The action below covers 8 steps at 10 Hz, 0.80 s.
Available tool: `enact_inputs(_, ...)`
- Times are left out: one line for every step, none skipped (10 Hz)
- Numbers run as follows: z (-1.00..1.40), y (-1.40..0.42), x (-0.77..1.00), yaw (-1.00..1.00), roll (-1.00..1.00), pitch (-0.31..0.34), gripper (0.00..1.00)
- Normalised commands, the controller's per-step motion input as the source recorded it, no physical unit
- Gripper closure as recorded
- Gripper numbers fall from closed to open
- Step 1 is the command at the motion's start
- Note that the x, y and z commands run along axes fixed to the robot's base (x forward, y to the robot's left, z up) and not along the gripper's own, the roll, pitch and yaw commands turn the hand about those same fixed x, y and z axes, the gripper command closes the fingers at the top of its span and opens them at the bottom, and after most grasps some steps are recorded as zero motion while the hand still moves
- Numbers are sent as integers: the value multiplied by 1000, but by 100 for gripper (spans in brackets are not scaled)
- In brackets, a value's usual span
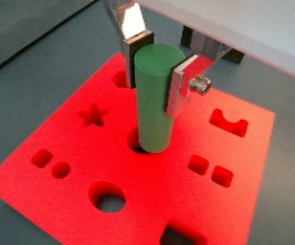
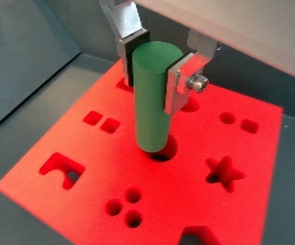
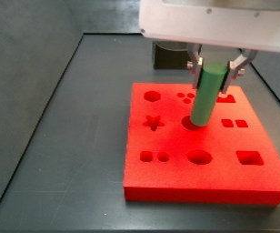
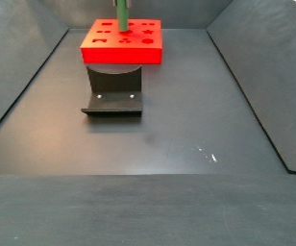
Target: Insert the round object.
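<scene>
— Where is the gripper (image 1: 161, 63)?

— Above the middle of the red board (image 1: 74, 144), pointing down. Its fingers (image 1: 135, 43) are clamped on the upper end of the green peg (image 1: 155, 100): one silver plate with its dark pad presses each side of the peg in both wrist views.

— And the peg itself?

— Upright, or very nearly. It hangs straight down from the fingers, and its lower end is over a round hole (image 2: 159, 149) in the middle of the board, off to one side. It is not in the hole; all of its length is above the board's face. In a side view the peg (image 3: 207, 94) leans a little, which may be only the camera angle.

— What lies around the fingers?

— Only cut-outs in the board. A star-shaped hole (image 1: 93, 117) is to one side of the peg, a pair of small square holes (image 1: 209, 169) to another, and a larger round hole (image 1: 108, 198) farther out, near the board's edge. A notched opening (image 1: 230, 122) sits close under the finger that carries a bolt head (image 1: 199, 84).

— Any writing or labels?

— None that can be read on the board, peg or fingers.

— Anything else on the tabletop (image 4: 151, 144)?

— The fixture (image 4: 113, 100), a dark bracket just in front of the board (image 4: 121, 43) in a side view, well below the fingers and touching nothing they hold.
</scene>
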Motion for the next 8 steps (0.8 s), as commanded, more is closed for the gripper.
enact_inputs(-129, 0, -29, 0, 0, 0, 100)
enact_inputs(-314, 0, -177, -14, -37, 44, 100)
enact_inputs(-60, 14, -223, -203, -71, 50, 100)
enact_inputs(0, 40, -346, -326, -103, 16, 100)
enact_inputs(0, 0, -291, -217, -1, 0, 100)
enact_inputs(-57, -71, -20, 0, 14, 0, 100)
enact_inputs(-63, 0, 0, 0, 0, 0, 100)
enact_inputs(-29, 0, 0, 0, 0, 0, 100)
